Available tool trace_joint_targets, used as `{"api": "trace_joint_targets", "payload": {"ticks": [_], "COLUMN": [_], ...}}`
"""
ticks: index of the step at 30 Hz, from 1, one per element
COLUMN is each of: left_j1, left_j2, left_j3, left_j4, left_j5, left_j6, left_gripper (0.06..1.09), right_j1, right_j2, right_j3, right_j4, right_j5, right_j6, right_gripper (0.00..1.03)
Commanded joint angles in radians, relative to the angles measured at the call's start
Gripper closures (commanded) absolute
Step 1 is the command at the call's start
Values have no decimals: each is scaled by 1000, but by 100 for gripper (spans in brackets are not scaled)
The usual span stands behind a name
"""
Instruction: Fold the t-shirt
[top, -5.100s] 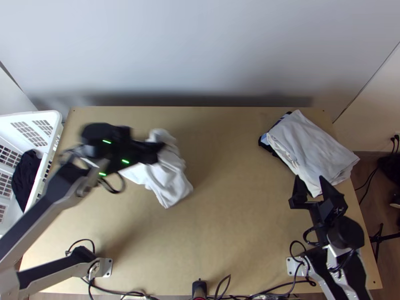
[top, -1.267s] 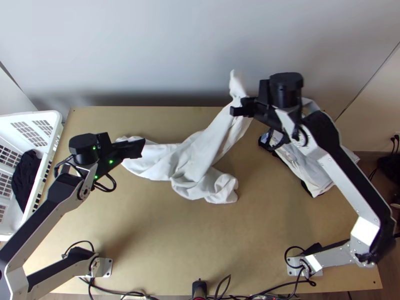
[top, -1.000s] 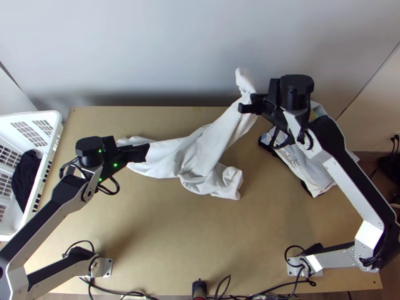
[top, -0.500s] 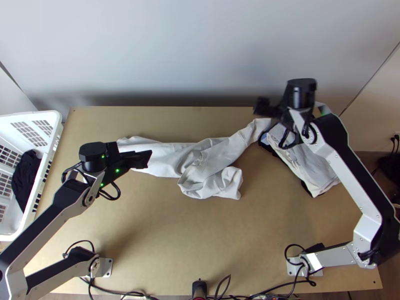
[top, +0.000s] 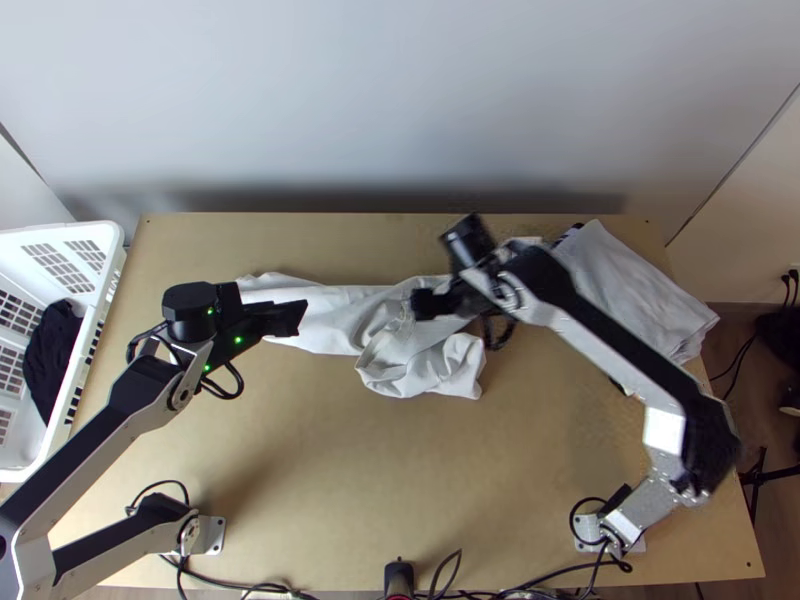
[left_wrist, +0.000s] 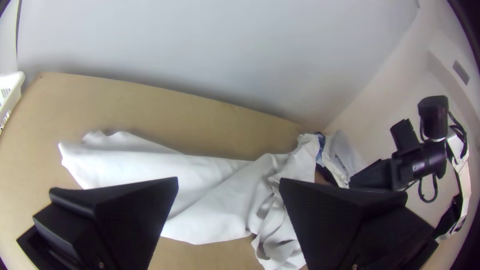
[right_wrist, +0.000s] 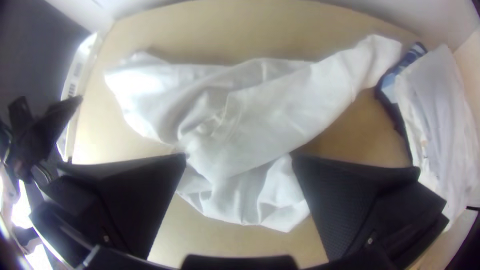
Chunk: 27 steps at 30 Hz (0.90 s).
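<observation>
Along the near edge of the desk, black cables and a small black device are seen, with the metal base plates of the two arms fixed to the left and right of them. At the left side, a white slotted basket is placed beside the desk, and dark cloth is contained in it.

Farther in, the white t-shirt is laid loosely across the middle of the desk, rumpled and twisted rather than spread flat. Its nearest part is bunched into folds; one end is stretched out to the left, while a narrower end is drawn out to the far right, up to the edge of the folded pile.

The left gripper is held over the left part of the t-shirt, its fingers set wide apart. The right gripper is held above the middle of the t-shirt, and its fingers are likewise parted widely, with white cloth seen between and beyond them.

At the far right, the pile is made up of pale folded cloth, with dark blue cloth showing from under it. Behind the desk, the view is closed off by a pale wall.
</observation>
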Motion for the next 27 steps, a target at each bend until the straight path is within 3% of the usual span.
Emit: {"api": "trace_joint_targets", "payload": {"ticks": [1,3,10,15,27], "left_j1": [13,23,45,43,95], "left_j2": [-13,-16,-14,-2,-71], "left_j3": [4,4,2,-7,-91], "left_j4": [-18,-24,-24,-4,42], "left_j5": [-4,-4,-4,-4,-1], "left_j6": [2,8,13,2,-12], "left_gripper": [10,10,10,10,10], "right_j1": [119,157,256,331,302], "right_j2": [101,110,168,134,289], "right_j3": [-65,-99,-105,-145,-108], "right_j4": [150,197,162,162,343], "right_j5": [-60,-75,-101,-133,-142], "right_j6": [-158,-222,-194,-268,-412], "right_gripper": [4,4,5,5,5]}}
